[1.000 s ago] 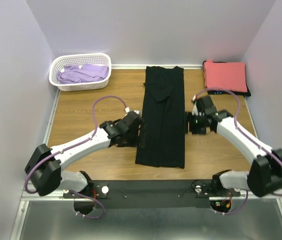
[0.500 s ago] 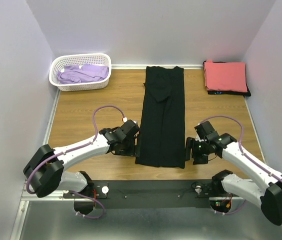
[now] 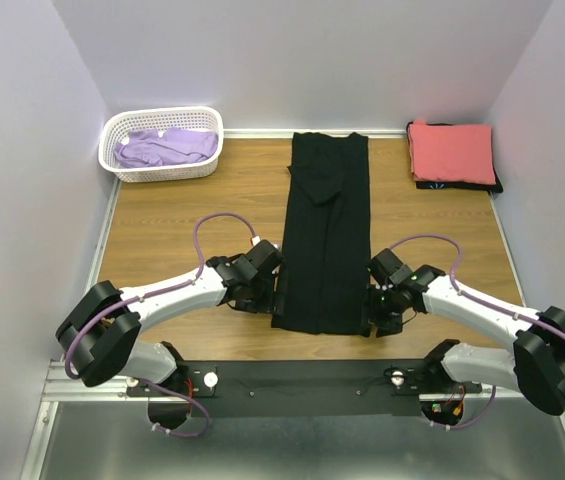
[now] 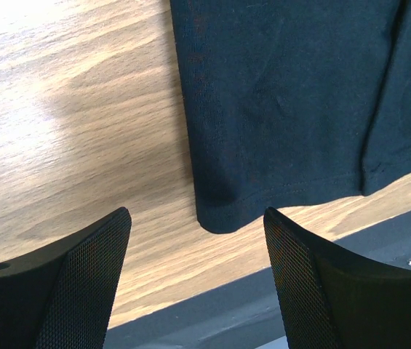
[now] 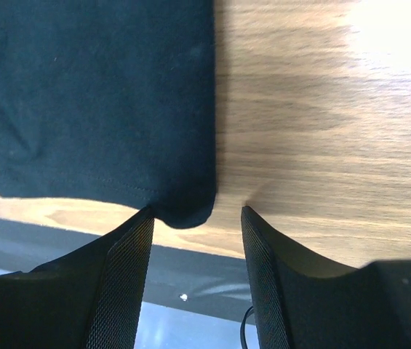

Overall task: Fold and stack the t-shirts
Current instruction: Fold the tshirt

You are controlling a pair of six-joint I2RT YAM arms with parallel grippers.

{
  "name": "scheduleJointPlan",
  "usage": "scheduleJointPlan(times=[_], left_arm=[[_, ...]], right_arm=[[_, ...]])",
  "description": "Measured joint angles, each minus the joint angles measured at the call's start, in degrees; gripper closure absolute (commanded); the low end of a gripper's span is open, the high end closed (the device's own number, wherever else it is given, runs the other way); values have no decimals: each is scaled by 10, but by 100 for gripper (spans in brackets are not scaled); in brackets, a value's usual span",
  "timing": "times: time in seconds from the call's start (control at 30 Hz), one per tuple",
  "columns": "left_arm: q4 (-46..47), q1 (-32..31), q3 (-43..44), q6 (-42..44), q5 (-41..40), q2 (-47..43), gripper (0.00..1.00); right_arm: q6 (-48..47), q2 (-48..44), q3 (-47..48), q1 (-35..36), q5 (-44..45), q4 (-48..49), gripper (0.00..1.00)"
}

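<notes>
While the black tee (image 3: 324, 235) lies as a long folded strip down the middle of the worktop (image 3: 182, 215), both arms sit at its near end. The left fingers (image 4: 89, 269) stand wide, straddling the near-left corner. The right fingers (image 5: 125, 269) stand apart, somewhat narrower, around the near-right corner. Neither pair grips cloth yet. The step looks like the crosswise fold: both should pinch their corners together, then carry the hem toward the far end. The coral tee (image 3: 451, 150) lies folded at the far right, the lavender tee (image 3: 165, 146) in the basket (image 3: 112, 160).

wooden table (image 3: 172, 215), black tee (image 3: 327, 250), white basket (image 3: 162, 172), tee stack (image 3: 452, 152)
</notes>
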Motion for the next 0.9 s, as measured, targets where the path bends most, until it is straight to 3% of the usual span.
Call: scheduleJointPlan(times=[0.63, 0.9], left_arm=[[1, -4, 1, 15, 0, 15, 19], [0, -8, 3, 18, 0, 16, 19]], right_arm=[[11, 21, 30, 7, 25, 3, 43], [9, 43, 22, 7, 33, 11, 58]])
